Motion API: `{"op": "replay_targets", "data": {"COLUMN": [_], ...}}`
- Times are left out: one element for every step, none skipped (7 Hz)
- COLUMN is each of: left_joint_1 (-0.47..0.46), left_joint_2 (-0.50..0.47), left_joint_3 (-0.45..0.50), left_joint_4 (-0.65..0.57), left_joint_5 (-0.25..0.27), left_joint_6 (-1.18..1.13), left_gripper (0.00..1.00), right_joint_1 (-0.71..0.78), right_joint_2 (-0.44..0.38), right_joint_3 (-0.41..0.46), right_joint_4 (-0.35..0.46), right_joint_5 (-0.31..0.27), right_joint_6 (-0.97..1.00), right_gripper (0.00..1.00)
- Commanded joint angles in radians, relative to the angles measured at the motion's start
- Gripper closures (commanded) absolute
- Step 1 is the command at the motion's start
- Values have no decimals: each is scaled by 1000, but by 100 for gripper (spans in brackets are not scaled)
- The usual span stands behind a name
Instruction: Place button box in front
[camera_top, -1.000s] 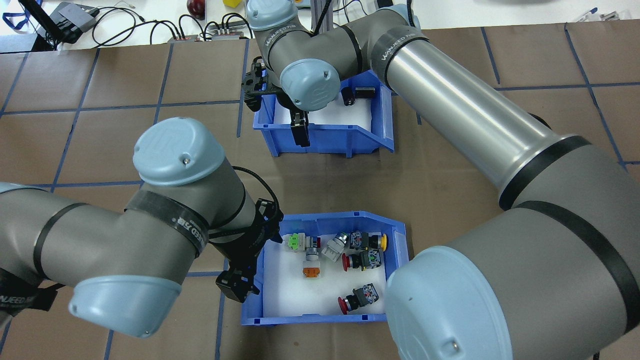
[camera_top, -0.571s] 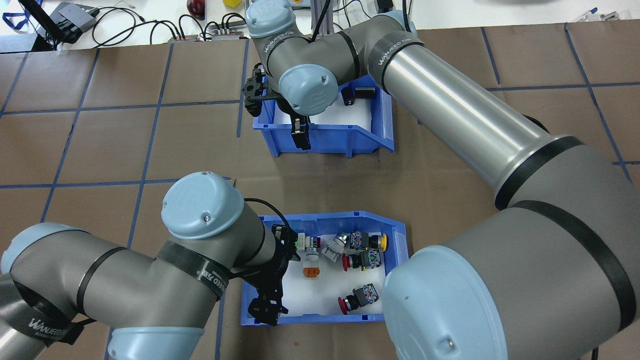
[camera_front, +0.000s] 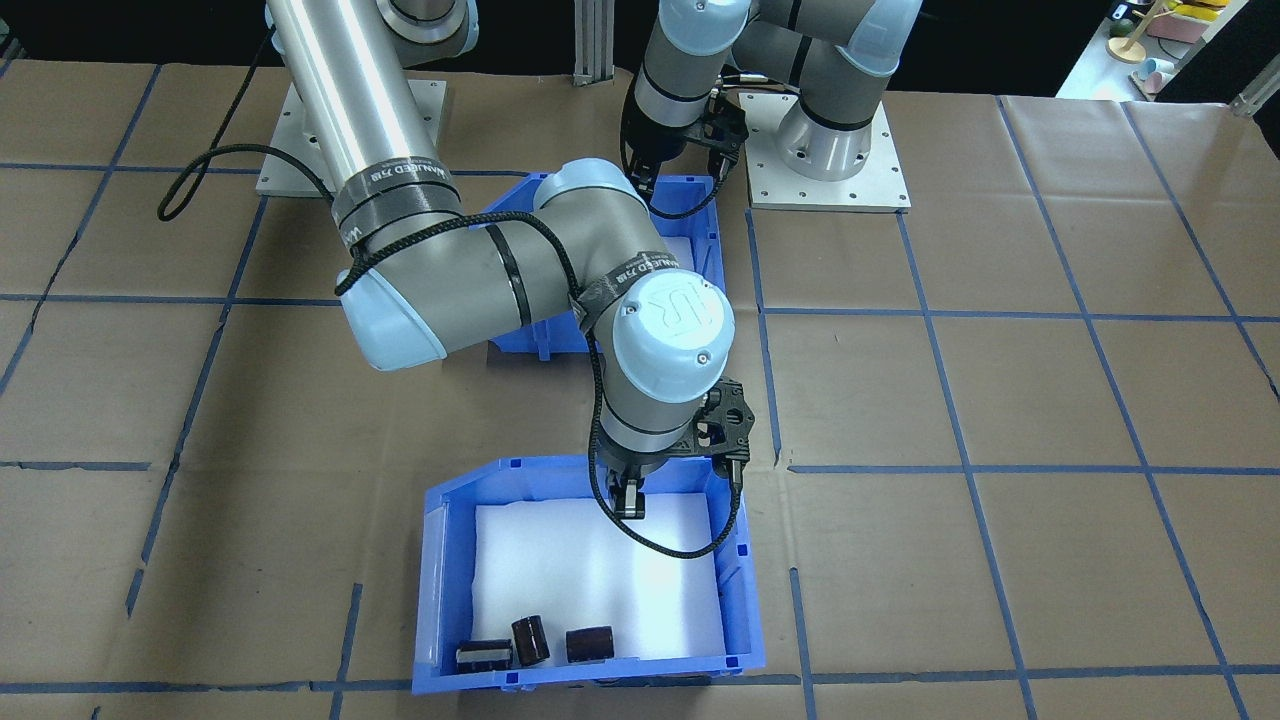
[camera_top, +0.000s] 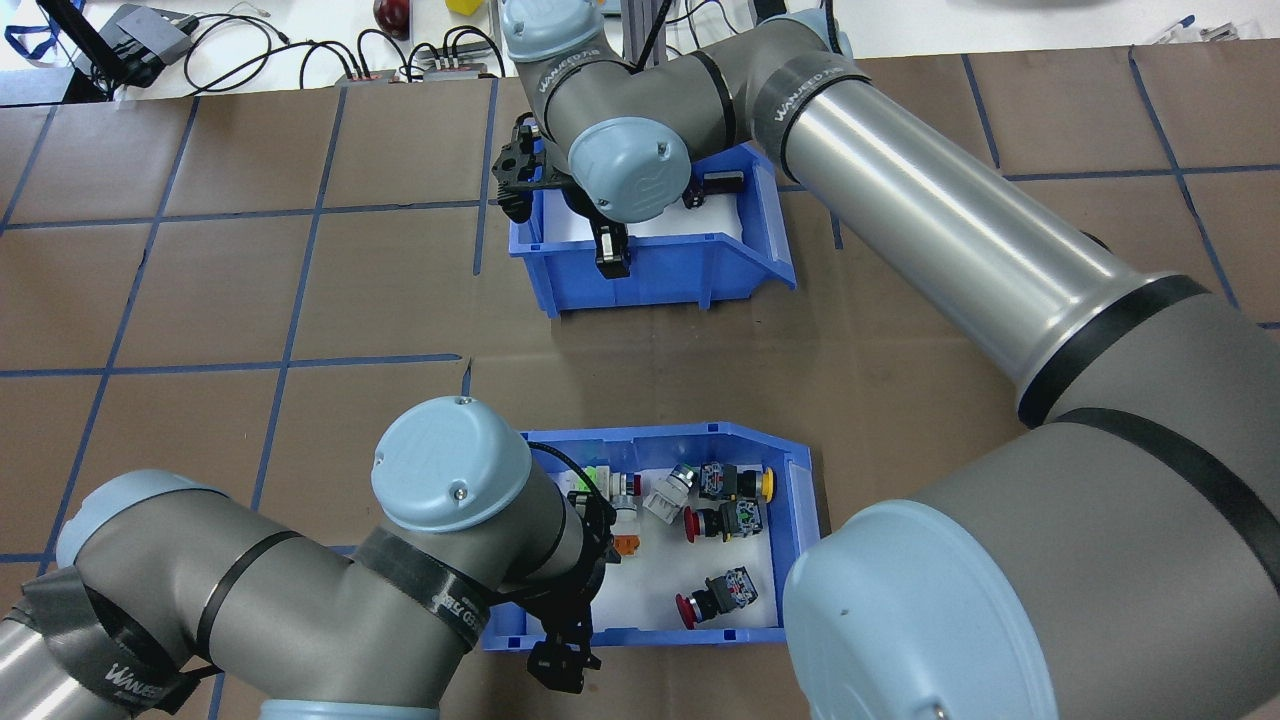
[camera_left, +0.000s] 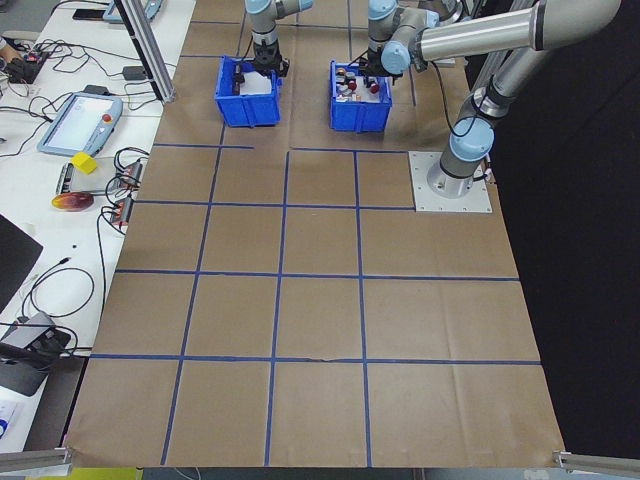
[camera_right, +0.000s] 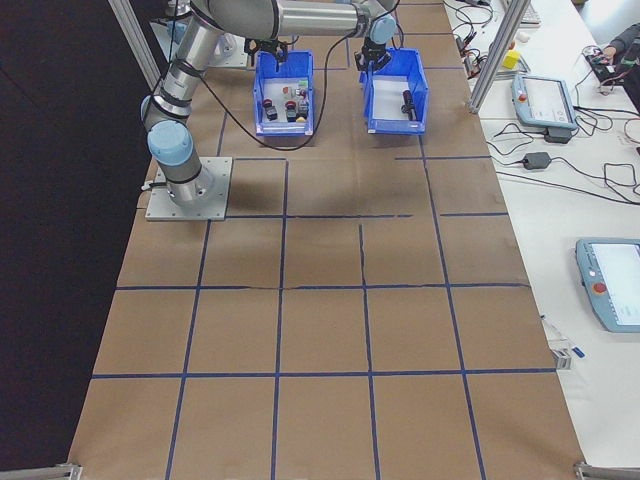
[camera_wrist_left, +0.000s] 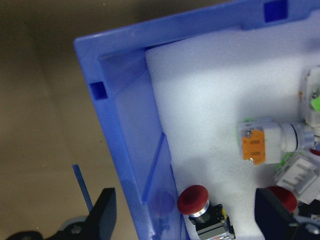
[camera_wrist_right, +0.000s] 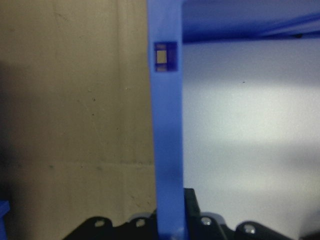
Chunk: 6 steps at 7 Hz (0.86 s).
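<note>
Blue button box (camera_top: 790, 470) wall between spread left pincer (camera_wrist_left: 185, 220) fingers, ungripped.

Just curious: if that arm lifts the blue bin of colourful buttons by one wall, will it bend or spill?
The button box looks like rigid moulded plastic, so it probably won't flex. The left end effector straddles only one side wall, so the box may tilt. The loose push-button switches would likely slide, perhaps towards the cut-away end.

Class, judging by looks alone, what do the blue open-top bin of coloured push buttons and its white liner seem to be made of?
Blue open-top bin of coloured push buttons: likely moulded plastic, from its smooth, slightly glossy walls and moulded notches. White liner: probably foam, matte with a fine grain and a thick soft edge.
</note>
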<state>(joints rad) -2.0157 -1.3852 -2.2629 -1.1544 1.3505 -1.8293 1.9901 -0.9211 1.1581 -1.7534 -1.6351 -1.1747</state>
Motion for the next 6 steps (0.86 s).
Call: {"op": "replay_targets", "data": {"left_joint_1": [-14, -18, -18, -20, -20, -20], "left_joint_2": [2, 2, 2, -3, -3, -3], "left_joint_3": [-49, -47, -49, -52, -53, -66], "left_joint_4": [44, 50, 50, 50, 47, 45], "left_joint_5": [-54, -54, -56, -56, -56, -50], "left_joint_6": [-65, -70, -71, -70, -67, -70], "left_gripper": [3, 3, 3, 3, 3, 7], "right_joint_1": [-97, -172, -242, -322, -415, -491], "right_joint_2": [-91, -140, -203, -269, -336, -397], "right_joint_3": [24, 73, 145, 226, 321, 397], "right_joint_4": [25, 25, 23, 19, 3, 3], "right_joint_5": [1, 6, 14, 14, 17, 18], "right_joint_6": [-103, -181, -266, -375, -469, -524], "right_gripper": [94, 94, 94, 94, 94, 94]}}
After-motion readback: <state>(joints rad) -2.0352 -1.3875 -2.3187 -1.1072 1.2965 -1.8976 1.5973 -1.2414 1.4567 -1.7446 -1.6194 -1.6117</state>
